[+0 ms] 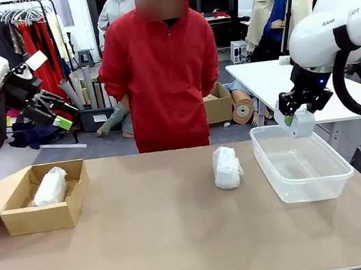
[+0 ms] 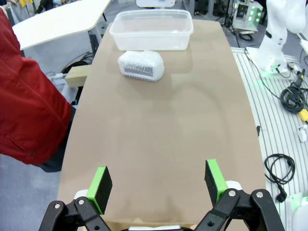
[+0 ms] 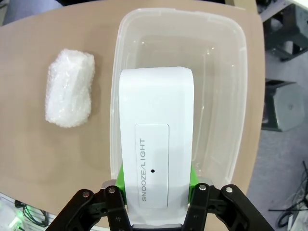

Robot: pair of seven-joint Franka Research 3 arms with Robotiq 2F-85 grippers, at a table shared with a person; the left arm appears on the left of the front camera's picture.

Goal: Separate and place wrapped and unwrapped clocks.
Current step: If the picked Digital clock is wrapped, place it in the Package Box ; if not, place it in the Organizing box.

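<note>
A long brown tabletop (image 1: 184, 238) runs across a busy workshop with clothes racks and other tables behind it. A person in a red jacket (image 1: 160, 76) stands at the far edge, facing me. At my left end sits an open brown cardboard box (image 1: 39, 219), and one oblong whitish bubble-wrap bundle (image 1: 49, 187) lies inside it. A second bubble-wrap bundle (image 1: 227, 167) lies on the bare table near the middle, close to the clear plastic tub (image 1: 307, 186) at my right end but apart from it.

My right gripper (image 3: 155, 178) is clenched on the bare white rounded plastic clock (image 3: 154, 110). Its green pads press the clock's two sides, and the bar marked SNOOZE/LIGHT is turned toward the wrist camera. I hold the clock over the tub's open top, toward the far side as the front camera sees it. I cannot tell whether the clock's lower end is below the rim.

My left gripper (image 2: 159, 180) hangs raised near the table's left end, its jaws spread wide with nothing between them. Its wrist camera looks down the length of the table to the loose bundle, with the tub just beyond it and the red sleeve at the picture's edge.
</note>
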